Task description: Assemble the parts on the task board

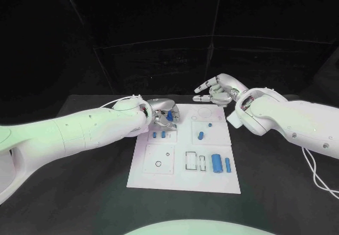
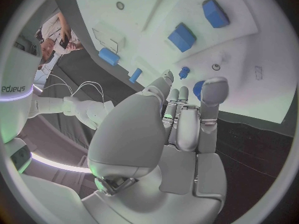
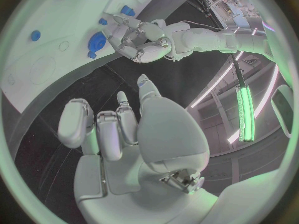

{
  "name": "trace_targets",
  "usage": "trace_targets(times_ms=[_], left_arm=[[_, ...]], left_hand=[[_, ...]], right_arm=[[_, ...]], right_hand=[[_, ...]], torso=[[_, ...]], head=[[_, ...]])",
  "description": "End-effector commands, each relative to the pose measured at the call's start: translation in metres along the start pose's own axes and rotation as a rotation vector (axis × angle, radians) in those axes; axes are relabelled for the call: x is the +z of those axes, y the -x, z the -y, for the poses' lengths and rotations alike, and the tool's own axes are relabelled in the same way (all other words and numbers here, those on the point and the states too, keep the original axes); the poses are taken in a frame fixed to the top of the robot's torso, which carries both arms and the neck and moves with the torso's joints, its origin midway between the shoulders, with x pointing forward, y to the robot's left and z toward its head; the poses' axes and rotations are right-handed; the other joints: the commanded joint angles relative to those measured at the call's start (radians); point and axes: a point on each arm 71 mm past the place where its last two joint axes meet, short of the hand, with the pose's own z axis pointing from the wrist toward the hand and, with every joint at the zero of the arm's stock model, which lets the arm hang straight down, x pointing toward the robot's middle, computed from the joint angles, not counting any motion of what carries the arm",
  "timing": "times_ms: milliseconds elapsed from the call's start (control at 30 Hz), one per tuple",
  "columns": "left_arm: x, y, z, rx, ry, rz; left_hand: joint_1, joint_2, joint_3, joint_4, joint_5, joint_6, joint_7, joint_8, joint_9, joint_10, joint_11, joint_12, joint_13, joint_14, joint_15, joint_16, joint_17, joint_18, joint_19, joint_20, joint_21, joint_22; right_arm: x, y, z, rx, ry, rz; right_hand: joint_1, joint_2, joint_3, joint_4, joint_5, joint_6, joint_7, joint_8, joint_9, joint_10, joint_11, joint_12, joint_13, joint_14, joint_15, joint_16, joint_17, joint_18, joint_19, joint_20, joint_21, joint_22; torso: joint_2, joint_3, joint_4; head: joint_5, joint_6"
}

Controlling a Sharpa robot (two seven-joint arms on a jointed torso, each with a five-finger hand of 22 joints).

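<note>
Nearest the head camera, the white task board lies mid-table with two blue cylinders upright-lying beside a rectangular slot near its front right. Left hand sits over the board's far left corner, fingers curled down beside small blue parts; whether it pinches one, cannot tell. Left wrist view adds a round blue part just beyond the fingertips. Right hand hovers past the far edge, fingers spread, holding nothing. Black table lies open on both sides.
</note>
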Motion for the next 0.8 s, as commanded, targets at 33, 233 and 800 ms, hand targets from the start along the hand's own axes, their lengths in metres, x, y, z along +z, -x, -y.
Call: trace_targets(times_ms=[33, 233, 800], left_arm=[[0.002, 0.0, 0.001, 0.106, -0.013, -0.008], [0.007, -0.004, 0.002, 0.122, 0.0, -0.039], [0.015, -0.009, 0.002, 0.15, 0.03, -0.087]], left_hand=[[-0.003, -0.007, 0.002, -0.007, 0.001, 0.01, 0.0, -0.008, -0.004, 0.007, -0.006, -0.006, -0.007, 0.008, 0.001, 0.007, -0.002, -0.01, 0.011, -0.003, 0.011, 0.011], [-0.006, -0.003, 0.011, -0.011, 0.001, 0.03, -0.002, -0.014, -0.012, 0.029, -0.007, -0.012, -0.021, 0.014, 0.001, 0.008, -0.01, -0.015, 0.025, -0.005, 0.036, 0.036], [-0.004, 0.017, 0.073, -0.025, 0.001, 0.089, -0.008, -0.032, -0.031, 0.108, -0.015, -0.037, -0.057, 0.022, -0.005, 0.014, -0.02, -0.023, 0.042, -0.01, 0.078, 0.083]], right_arm=[[0.001, 0.0, -0.002, 0.003, 0.011, -0.006], [0.001, -0.001, -0.003, 0.004, 0.012, -0.007], [0.002, -0.002, -0.004, 0.005, 0.015, -0.009]], right_hand=[[0.001, 0.012, -0.004, 0.0, 0.002, -0.007, -0.002, 0.004, -0.001, -0.002, -0.001, -0.004, 0.046, 0.073, -0.009, -0.003, 0.126, 0.011, -0.006, 0.002, -0.004, -0.001], [0.001, 0.012, -0.004, 0.0, 0.002, -0.007, -0.002, 0.004, -0.001, -0.002, -0.001, -0.004, 0.046, 0.073, -0.009, -0.003, 0.126, 0.011, -0.006, 0.002, -0.004, -0.001], [0.002, 0.014, -0.005, 0.0, 0.002, -0.007, -0.002, 0.004, -0.001, -0.003, -0.001, -0.004, 0.046, 0.073, -0.009, -0.003, 0.127, 0.011, -0.006, 0.002, -0.005, -0.001]], torso=[[0.0, 0.0005, -0.0008], [0.0, 0.0012, 0.0003], [0.0, 0.001, 0.0006]], head=[[0.0, 0.0], [-0.002, 0.0], [-0.005, -0.002]])
